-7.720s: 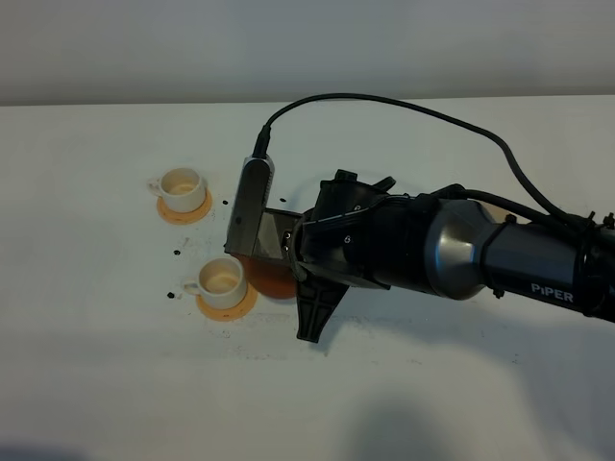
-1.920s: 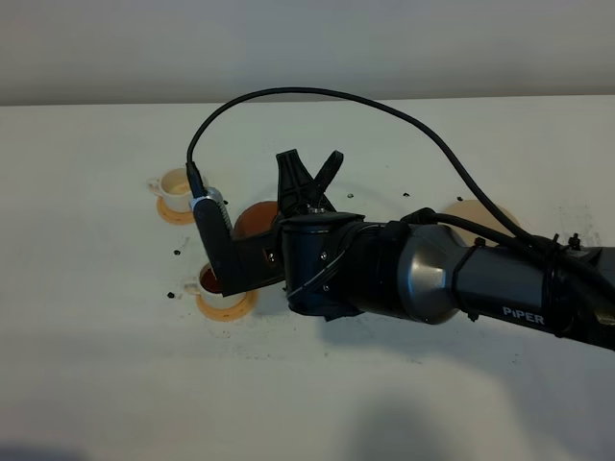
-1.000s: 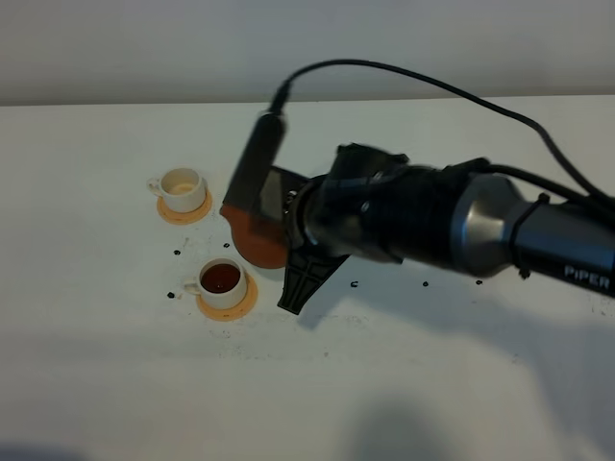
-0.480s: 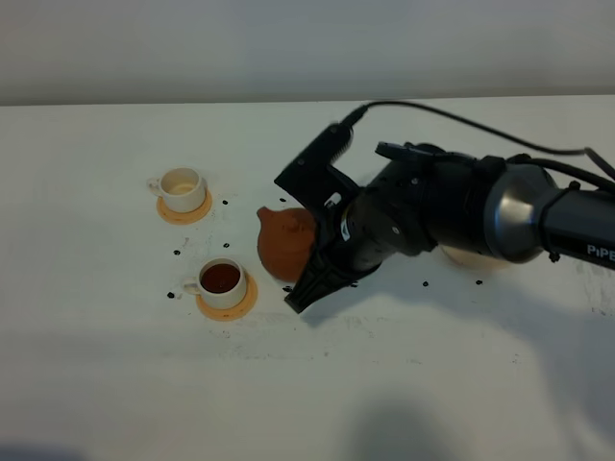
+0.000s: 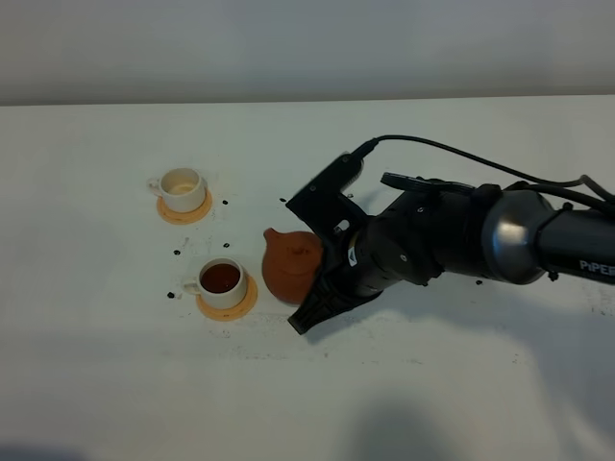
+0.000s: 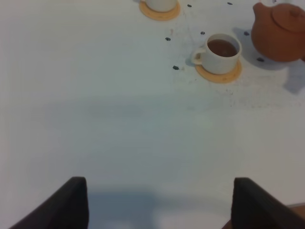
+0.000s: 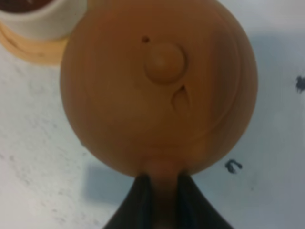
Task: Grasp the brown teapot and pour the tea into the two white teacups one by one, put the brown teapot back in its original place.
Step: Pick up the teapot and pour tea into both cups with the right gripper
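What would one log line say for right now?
right gripper: shut on brown teapot handle | brown teapot: upright, beside near teacup | near teacup: holds tea | far teacup: looks empty | left gripper: open

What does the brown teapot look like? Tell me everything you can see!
The brown teapot is squat, round and reddish-brown, matte like clay. Its lid has a round knob and a tiny hole. A short spout sticks out on the side away from the handle. The right gripper pinches that handle. The pot is upright beside the tea-filled teacup, not touching it. Its shadow suggests it hangs just above the white table, though that is hard to tell.
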Motion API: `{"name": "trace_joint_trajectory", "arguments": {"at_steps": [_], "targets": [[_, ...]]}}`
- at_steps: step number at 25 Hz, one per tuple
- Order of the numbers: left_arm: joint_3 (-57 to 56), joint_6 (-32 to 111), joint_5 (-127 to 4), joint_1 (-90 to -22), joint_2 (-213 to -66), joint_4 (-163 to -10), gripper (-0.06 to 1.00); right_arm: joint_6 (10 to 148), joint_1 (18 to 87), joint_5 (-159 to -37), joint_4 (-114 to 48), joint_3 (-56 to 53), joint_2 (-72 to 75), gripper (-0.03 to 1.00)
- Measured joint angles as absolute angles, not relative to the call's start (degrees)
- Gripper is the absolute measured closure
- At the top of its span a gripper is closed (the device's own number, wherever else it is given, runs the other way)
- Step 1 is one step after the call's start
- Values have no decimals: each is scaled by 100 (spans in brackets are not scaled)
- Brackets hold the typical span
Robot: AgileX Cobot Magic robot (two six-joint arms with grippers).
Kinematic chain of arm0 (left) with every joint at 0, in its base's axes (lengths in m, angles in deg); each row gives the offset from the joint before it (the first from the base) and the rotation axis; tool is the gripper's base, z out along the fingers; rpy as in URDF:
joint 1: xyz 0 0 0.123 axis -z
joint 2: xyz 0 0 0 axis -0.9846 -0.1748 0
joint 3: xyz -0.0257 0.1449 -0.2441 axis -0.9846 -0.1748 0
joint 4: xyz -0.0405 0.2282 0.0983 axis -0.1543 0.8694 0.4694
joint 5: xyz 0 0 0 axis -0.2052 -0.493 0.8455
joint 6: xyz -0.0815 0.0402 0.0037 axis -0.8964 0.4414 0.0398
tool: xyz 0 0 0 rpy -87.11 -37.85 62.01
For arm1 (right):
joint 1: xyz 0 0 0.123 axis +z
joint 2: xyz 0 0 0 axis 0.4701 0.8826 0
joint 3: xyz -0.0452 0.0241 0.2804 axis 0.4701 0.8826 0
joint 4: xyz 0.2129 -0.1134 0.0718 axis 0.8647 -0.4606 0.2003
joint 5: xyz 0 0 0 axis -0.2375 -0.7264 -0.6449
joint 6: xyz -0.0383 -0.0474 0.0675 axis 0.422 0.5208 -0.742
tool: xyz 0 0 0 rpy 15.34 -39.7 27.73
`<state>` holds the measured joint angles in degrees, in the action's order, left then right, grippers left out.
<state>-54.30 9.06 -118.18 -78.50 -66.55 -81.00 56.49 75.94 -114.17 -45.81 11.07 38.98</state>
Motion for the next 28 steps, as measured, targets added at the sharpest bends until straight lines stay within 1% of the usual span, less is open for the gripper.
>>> {"name": "trace_joint_trajectory", "arguments": {"at_steps": [7,15,19,28], "targets": [[-5430,906,-11818,-7850,-6655,-8100,35,5649,7565,-11500,-4583,1019,4019,87],[-5430,906,-11818,-7850,-6655,-8100,35,5649,7398,-12266,-5442,-221,4029,87],[-5430,906,-11818,-7850,-6655,-8100,35,6019,7340,-12501,-5701,-900,4222,87],[-5430,906,-11818,-7850,-6655,-8100,35,6653,7340,-12664,-5931,-1718,4778,87]]}}
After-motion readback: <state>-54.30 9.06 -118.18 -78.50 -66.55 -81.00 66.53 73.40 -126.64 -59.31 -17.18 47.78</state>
